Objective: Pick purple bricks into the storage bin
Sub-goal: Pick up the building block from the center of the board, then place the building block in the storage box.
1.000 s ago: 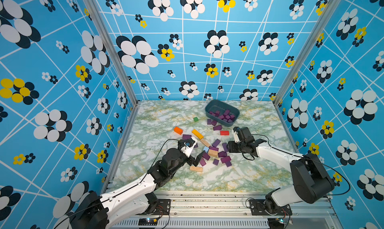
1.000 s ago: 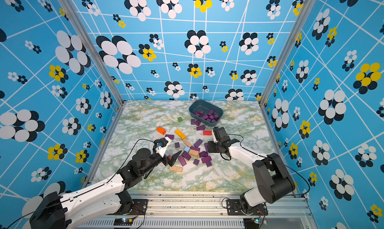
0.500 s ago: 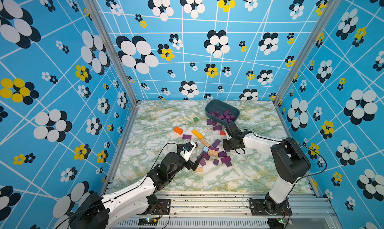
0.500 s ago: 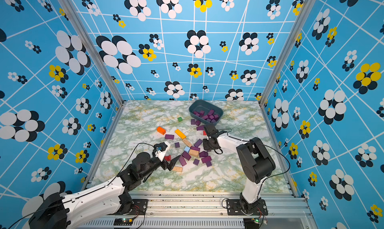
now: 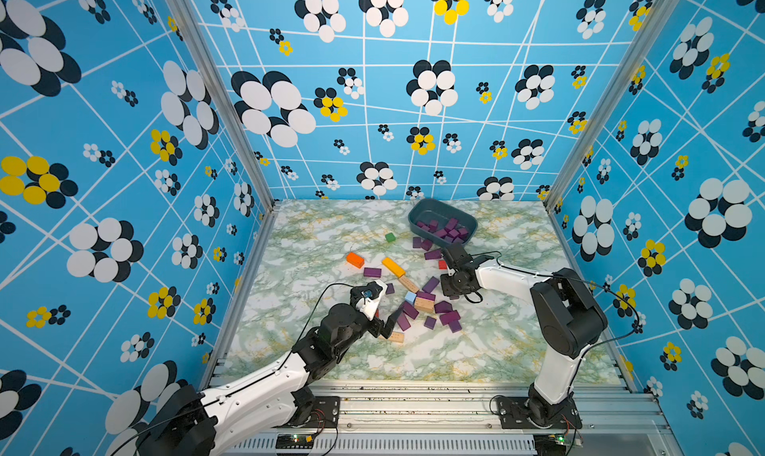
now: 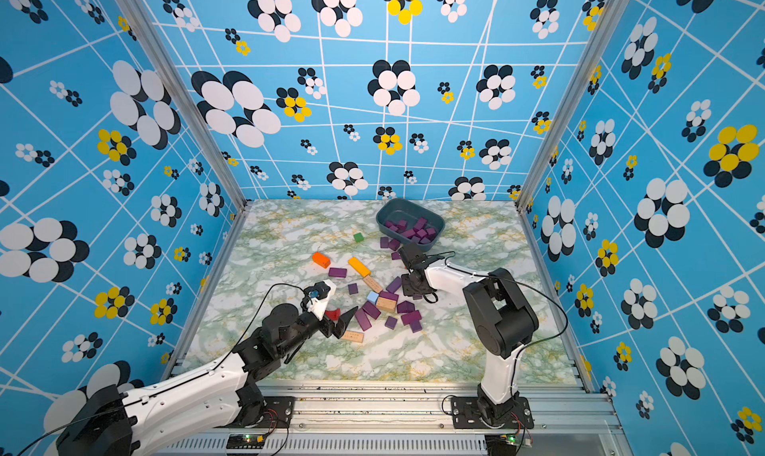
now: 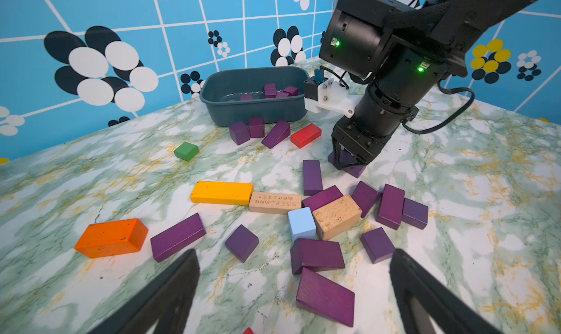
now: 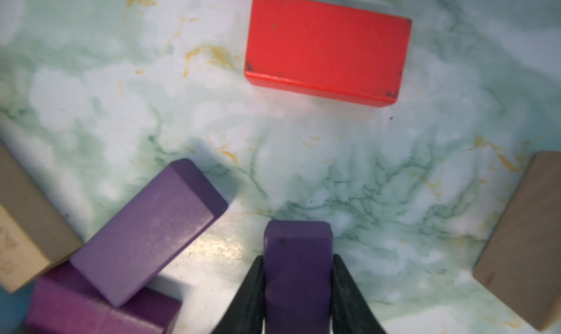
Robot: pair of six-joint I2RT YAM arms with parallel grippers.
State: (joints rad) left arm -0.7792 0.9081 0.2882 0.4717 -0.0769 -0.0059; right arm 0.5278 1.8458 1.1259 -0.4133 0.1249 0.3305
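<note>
right hand point(image 8: 297, 257) clamped on purple brick point(image 8: 297, 241), bare counter point(image 8: 303, 165) ahead up to red block point(image 8: 326, 44). left hand point(image 7: 294, 253) spread wide. top views hide grip, right wrist shows it

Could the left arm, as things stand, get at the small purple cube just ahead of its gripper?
Probably yes: the left gripper is open, and the purple cube lies free just ahead of it.

Bright, even light is filling both top views, edges bowing at three and nine o'clock. The right wrist view is blurring only toward its sides.
</note>
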